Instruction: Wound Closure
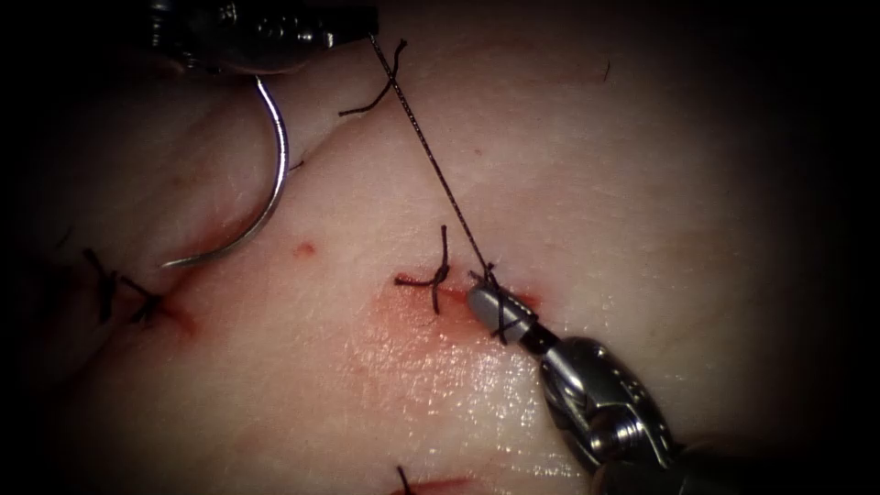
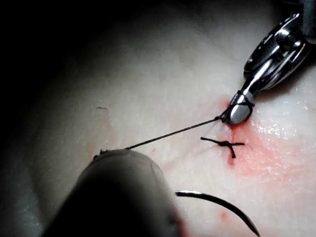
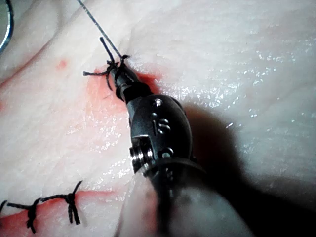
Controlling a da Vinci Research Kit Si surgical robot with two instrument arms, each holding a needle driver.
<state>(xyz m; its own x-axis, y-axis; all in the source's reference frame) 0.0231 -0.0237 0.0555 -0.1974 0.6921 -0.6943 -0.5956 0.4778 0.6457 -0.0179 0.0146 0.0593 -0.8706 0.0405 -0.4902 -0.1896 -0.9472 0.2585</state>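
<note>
1. Endoscope view: the left end effector [image 1: 275, 37] sits at the top edge of the scene, left of centre, clenched on the blunt end of the curved needle [image 1: 271, 183]
2. The needle hangs free above the tissue [image 1: 642, 183], arcing down and to the left, its sharp tip just over the tissue near a tied stitch [image 1: 137, 298] at the left; it is not in the tissue
3. The thread [image 1: 431, 156] runs taut from the left end effector down and right to the right end effector [image 1: 495, 307]
4. The right end effector comes in from the near right, its tip resting at the cut [image 1: 527, 298] among red fluid [image 1: 412, 330]; the thread is wound around its closed jaws, and whether they pinch the thread itself I cannot tell
5. A finished knot [image 1: 438, 275] with short cut ends lies just left of that tip, and another cut end [image 1: 385, 87] lies far up beside the thread
6. Left wrist view: the taut thread [image 2: 173, 133] reaches the right end effector [image 2: 239, 111], with loops around its tip, the knot [image 2: 227, 144] beside it and the needle [image 2: 222, 205] nearer
7. Right wrist view: loops of thread wrap the right end effector [image 3: 121, 79], and a row of stitches [image 3: 49, 202] lies nearer
</note>
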